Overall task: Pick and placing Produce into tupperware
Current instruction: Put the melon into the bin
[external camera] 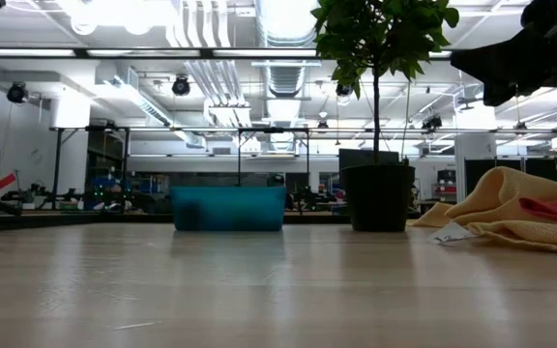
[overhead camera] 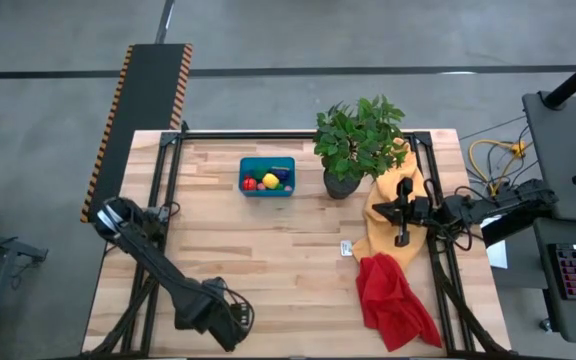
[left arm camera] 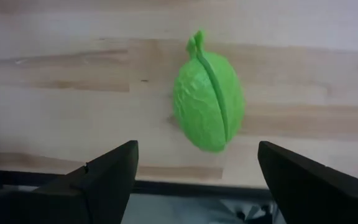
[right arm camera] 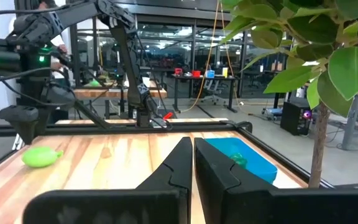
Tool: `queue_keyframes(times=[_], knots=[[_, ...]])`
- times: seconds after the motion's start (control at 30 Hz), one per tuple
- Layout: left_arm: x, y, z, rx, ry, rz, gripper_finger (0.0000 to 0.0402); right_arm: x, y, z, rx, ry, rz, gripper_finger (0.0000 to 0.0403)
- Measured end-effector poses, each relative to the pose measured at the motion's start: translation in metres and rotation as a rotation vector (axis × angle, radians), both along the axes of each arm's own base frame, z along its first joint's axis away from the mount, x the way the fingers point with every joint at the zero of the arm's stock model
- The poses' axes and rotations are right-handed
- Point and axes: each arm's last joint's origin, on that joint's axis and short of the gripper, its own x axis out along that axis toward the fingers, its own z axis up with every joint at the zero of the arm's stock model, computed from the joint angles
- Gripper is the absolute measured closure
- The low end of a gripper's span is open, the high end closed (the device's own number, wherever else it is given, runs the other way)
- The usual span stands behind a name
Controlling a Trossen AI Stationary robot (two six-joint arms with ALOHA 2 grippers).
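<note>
Left pincer (left arm camera: 194,186) hangs over the near-left corner of the worktop (overhead camera: 268,250), fingers spread wide, nothing held. Green produce piece (left arm camera: 207,102) lies flat on the wood directly ahead of the gap between the two fingers, untouched. Long axis, stem tip to blunt end, runs roughly along the pincer's approach line, so the fingers would close across the narrow width; seam ridge faces up.

The piece is hidden under the arm from above; its exact spot is judged from the wrist cameras, so only approximate: near the left edge, close to the front.

Right pincer (right arm camera: 193,163) is shut, fingers pressed together, empty. It sits over the yellow cloth (overhead camera: 393,215) by the right edge, next to the potted plant (overhead camera: 358,140).

Tupperware (overhead camera: 267,177) stands toward the far edge, left of the plant; red, yellow and dark pieces already inside.

Left arm is far nearer the green piece; right arm is well apart from it. Coming move, as judged: straight descent and close, then a long carry to the tupperware
</note>
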Motion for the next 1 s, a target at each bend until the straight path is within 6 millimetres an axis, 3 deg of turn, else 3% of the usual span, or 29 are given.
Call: queue_keyframes(times=[0.6, 0.8, 1.0], knots=[[0.016, -0.002, -0.043, 0.095, 0.079, 0.067, 0.0087, 0.000, 0.000, -0.005, -0.037, 0.053, -0.003, 0.0394], [0.014, 0.000, -0.047, 0.108, 0.091, 0.044, 0.0089, 0.000, 0.000, -0.002, -0.056, 0.030, -0.006, 0.0394], [0.015, 0.000, -0.047, 0.105, 0.085, 0.023, 0.0126, -0.001, 0.000, 0.003, -0.104, -0.015, -0.016, 0.0394]])
